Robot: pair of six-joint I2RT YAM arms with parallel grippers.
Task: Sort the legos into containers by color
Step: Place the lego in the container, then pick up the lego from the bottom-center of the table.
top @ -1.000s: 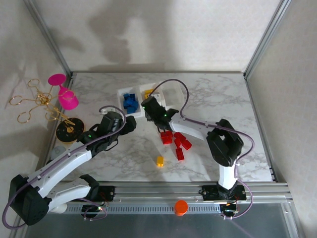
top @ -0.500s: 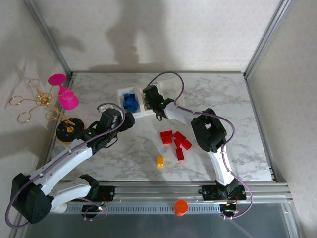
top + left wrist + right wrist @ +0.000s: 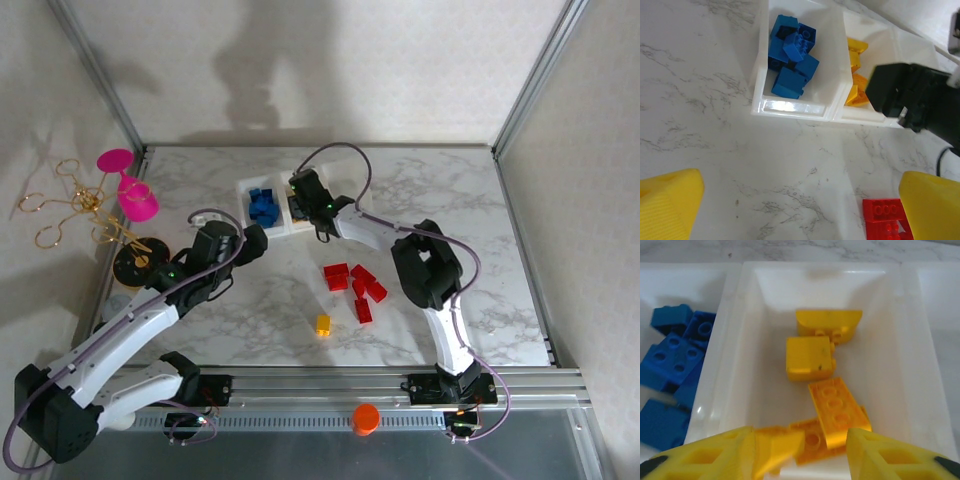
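Right wrist view shows the right gripper (image 3: 801,440), jaws parted, above yellow legos (image 3: 810,357) in the middle container (image 3: 725,370). Left gripper (image 3: 800,200) hangs wide open.

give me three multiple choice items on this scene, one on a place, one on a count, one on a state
1. Which bin does the right end effector hang over?
A. the left bin
B. the middle bin
C. the right bin

2. How many yellow bricks lie loose on the table?
A. none
B. one
C. four

3. The left end effector is
A. shut on a brick
B. shut on nothing
C. open and empty

Answers:
1 B: its wrist view looks down into the bin flanked by the other two.
2 B: a single yellow brick lies outside the bins.
3 C: its fingers stand wide apart with nothing between them.
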